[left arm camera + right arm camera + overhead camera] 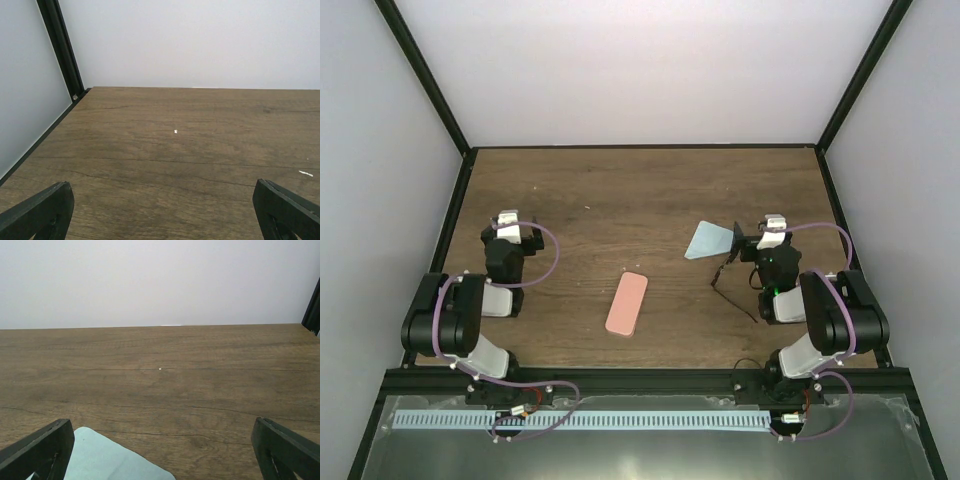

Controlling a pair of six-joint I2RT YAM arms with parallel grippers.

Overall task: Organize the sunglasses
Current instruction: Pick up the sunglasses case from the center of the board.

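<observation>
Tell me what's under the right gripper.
Bare table and part of the blue cloth, below the open right gripper. The gripper covers the cloth's right edge.

Matt brown wood-grain table, smooth pink case, soft matt pale-blue cloth, thin black sunglasses, material unclear

- Brown wooden table, its grain running across.
- Plain white walls on three sides.
- Black frame posts in the back corners.
- Soft, even light.
</observation>
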